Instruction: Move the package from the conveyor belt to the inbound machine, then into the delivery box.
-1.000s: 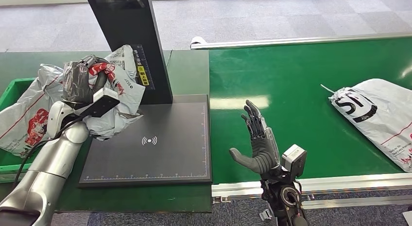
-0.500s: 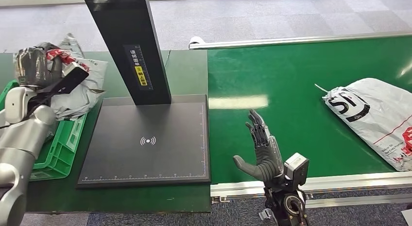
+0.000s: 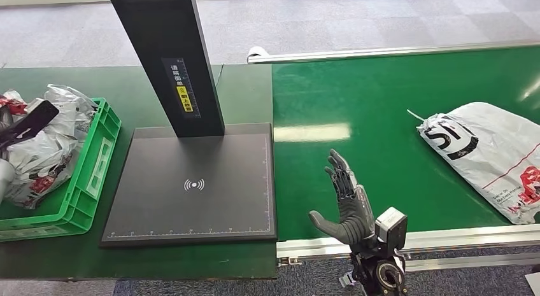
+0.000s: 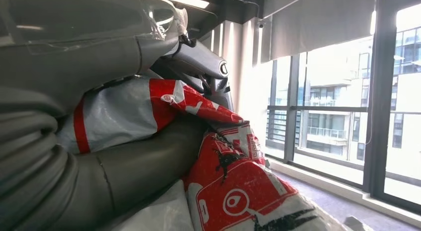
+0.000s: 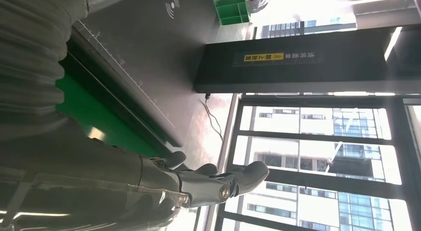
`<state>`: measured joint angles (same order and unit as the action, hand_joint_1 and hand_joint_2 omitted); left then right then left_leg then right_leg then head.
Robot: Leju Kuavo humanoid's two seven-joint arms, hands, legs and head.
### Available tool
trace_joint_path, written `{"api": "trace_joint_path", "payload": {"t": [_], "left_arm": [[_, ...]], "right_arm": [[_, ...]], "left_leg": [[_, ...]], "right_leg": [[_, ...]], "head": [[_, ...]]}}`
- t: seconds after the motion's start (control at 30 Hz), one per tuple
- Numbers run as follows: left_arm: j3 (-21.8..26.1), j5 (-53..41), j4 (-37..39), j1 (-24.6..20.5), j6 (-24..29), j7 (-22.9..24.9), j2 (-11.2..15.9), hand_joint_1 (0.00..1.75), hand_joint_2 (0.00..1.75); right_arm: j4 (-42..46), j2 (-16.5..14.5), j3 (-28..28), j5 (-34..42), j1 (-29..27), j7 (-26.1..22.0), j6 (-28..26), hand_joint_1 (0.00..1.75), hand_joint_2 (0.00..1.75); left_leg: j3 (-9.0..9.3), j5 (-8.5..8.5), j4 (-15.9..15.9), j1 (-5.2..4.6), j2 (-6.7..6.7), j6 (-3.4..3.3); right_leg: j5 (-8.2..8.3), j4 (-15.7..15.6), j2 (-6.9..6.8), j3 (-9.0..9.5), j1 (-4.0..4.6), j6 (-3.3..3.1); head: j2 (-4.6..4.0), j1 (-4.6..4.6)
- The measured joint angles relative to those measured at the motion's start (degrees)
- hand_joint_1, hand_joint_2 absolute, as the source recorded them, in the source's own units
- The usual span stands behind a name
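While my left hand (image 4: 99, 156) grips the package (image 3: 44, 143), that grey-and-red mailer hangs over the green delivery box (image 3: 95, 175) at the far left of the counter (image 3: 134, 86).

Item, left hand: thumb and fingers clamped around crumpled plastic in the left wrist view; in the head view it sits at the picture's left edge, mostly cut off, so how far the package has settled into the box is hard to judge.

Item, right hand (image 3: 347, 204): released, fingers spread and upright, holding nothing, hovering over the near edge of the conveyor belt (image 3: 382, 105).

Item, second package (image 3: 490, 153): white mailer with black and red print, lying flat on the belt to the right, partly cut off by the frame.

Item, inbound machine (image 3: 191, 181): dark scan plate with its black post, bare.

Change since 1 second ago: the package was held over the plate's left side beside the post; it has since travelled left, off the machine, to the box. The right hand has barely shifted. The second package has crept slightly left.
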<state>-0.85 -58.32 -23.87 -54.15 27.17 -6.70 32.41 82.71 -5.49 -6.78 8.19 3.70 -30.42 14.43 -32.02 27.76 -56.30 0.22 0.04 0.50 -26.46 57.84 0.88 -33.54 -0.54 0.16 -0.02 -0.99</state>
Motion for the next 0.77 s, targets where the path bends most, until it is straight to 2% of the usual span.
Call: {"api": "trace_joint_path", "payload": {"t": [0.5,0.53,0.63,0.67,0.77], "left_arm": [[0.93,-1.61,1.23,0.11,0.0,0.95,0.39,1.75,1.75],[0.94,-2.19,1.23,0.12,0.0,1.3,0.39,1.64,1.75],[0.99,-3.93,1.23,0.16,-0.04,2.52,0.41,0.33,1.75],[1.06,-4.25,1.23,0.17,-0.11,2.74,0.42,0.0,1.75],[1.52,-4.53,1.23,0.19,-0.5,2.65,0.41,0.0,1.75]], "right_arm": [[0.0,0.02,0.05,0.0,0.0,-0.13,0.1,0.0,1.75],[0.0,0.03,0.05,0.01,0.0,-0.14,0.13,0.0,1.75],[-0.02,0.05,0.05,0.01,0.0,-0.18,0.19,0.0,1.75],[-0.02,0.06,0.05,0.01,0.0,-0.19,0.2,0.0,1.75],[-0.04,0.1,0.05,0.01,0.01,-0.2,0.23,0.0,1.75]], "left_leg": [[0.0,0.0,0.0,0.01,-0.01,0.0],[0.0,0.0,0.0,0.01,-0.01,0.0],[0.0,0.0,0.0,0.01,-0.01,0.0],[0.0,0.0,0.0,0.01,-0.01,0.0],[0.0,0.0,0.0,0.01,-0.01,0.0]], "right_leg": [[0.0,0.0,0.0,0.0,0.01,0.0],[0.0,0.0,0.0,0.0,0.01,0.0],[0.0,0.0,0.0,0.0,0.01,0.0],[0.0,0.0,0.0,0.0,0.01,0.0],[0.0,0.0,0.0,-0.01,0.01,0.0]], "head": [[0.0,-0.01],[0.0,-0.01],[0.0,-0.01],[0.0,-0.01],[0.0,-0.01]]}}
